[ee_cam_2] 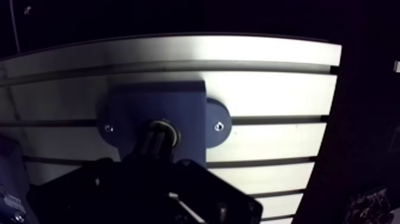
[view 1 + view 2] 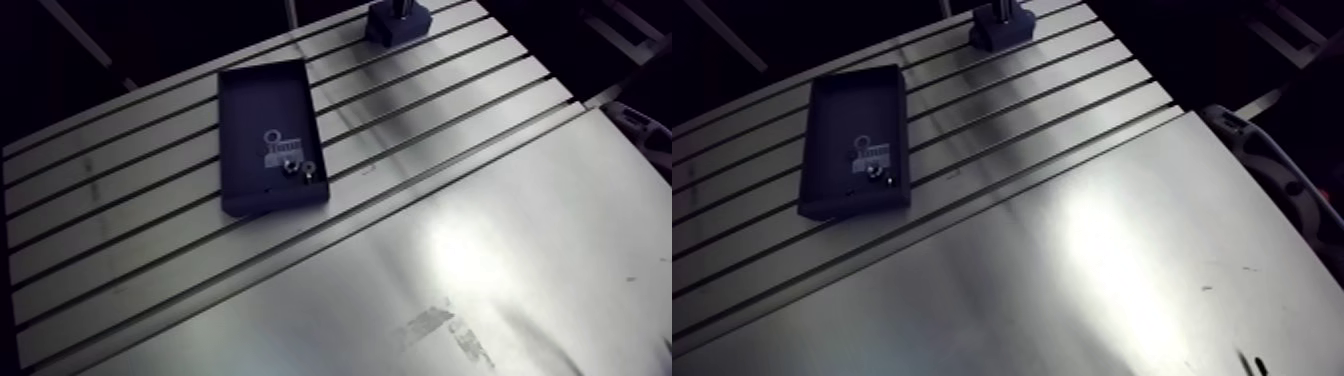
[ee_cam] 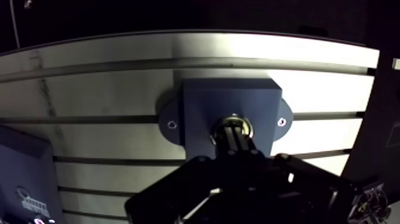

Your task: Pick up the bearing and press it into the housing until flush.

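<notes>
The bearing (image 3: 237, 119) is being held down in the bore of the housing (image 3: 202, 101) under the gripper (image 3: 233, 134), its fingers being kept narrowly together. In the arm view, a dark tray (image 2: 275, 201) is being shown at the housing's seven o'clock on the table (image 2: 480, 250).

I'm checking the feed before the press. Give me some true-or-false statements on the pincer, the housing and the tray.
1. The pincer hangs over the centre bore of the dark blue housing block. True.
2. The dark blue rectangular tray is empty. False: small metal rings lie at one end of it.
3. The housing block sits inside the tray. False: it stands apart, on the slotted aluminium table.
4. Each side flange of the housing shows a screw. True.
</notes>
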### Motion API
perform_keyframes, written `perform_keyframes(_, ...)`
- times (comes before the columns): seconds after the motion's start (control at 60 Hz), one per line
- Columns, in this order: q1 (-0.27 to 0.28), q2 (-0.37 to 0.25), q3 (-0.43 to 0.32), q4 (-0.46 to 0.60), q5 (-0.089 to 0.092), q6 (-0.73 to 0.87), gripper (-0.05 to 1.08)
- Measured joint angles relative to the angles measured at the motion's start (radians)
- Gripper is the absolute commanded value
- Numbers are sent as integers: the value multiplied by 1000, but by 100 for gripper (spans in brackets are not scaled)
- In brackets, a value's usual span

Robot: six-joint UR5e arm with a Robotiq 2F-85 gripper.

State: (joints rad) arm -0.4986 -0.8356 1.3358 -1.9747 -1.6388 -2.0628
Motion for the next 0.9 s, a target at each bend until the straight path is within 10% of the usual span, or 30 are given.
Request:
perform_keyframes(0.533,0,-102,5,23,8,-4,103)
perform_keyframes(0.567,0,-112,6,29,8,-4,81)
perform_keyframes(0.583,0,-117,6,32,9,-4,31)
perform_keyframes(0.6,0,-122,7,35,9,-3,31)
perform_keyframes(0.617,0,-128,7,40,9,-3,4)
perform_keyframes(0.9,9,-217,12,159,17,10,0)
